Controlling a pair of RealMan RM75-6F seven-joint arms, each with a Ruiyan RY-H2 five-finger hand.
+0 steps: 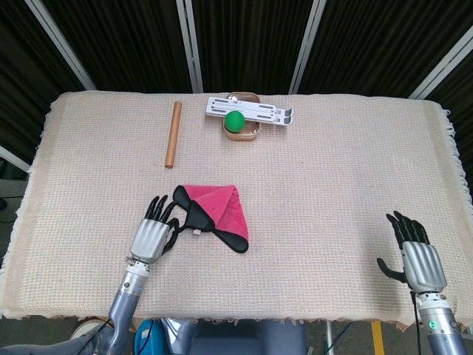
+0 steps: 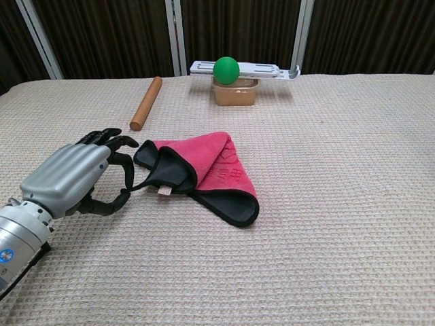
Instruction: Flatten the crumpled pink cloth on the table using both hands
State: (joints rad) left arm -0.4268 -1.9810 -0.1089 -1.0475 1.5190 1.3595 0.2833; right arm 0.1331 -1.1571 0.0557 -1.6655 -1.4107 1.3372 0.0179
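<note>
Dark curtains with pale metal uprights close off the back of the scene, and in front of them a counter covered in a beige woven mat carries everything. At the left, the left hand lies low over the mat with its fingers reaching to the near-left edge of the pink cloth; they look to be touching or hooking the black-trimmed border, though whether they actually pinch it cannot be told. The cloth itself sits left of centre, folded over in a rough triangle, pink face up with its black underside turned out along two edges. Behind it lie a wooden rod, then a small tan bowl with a green ball and a white flat stand across it. Far right, the right hand rests released, fingers spread, well apart from the cloth. The step in hand appears to be the first grasp; flattening is not yet begun. Next, the left hand likely needs a firm hold on the corner, while the right hand must cross to the opposite edge so both can draw the fold open.
</note>
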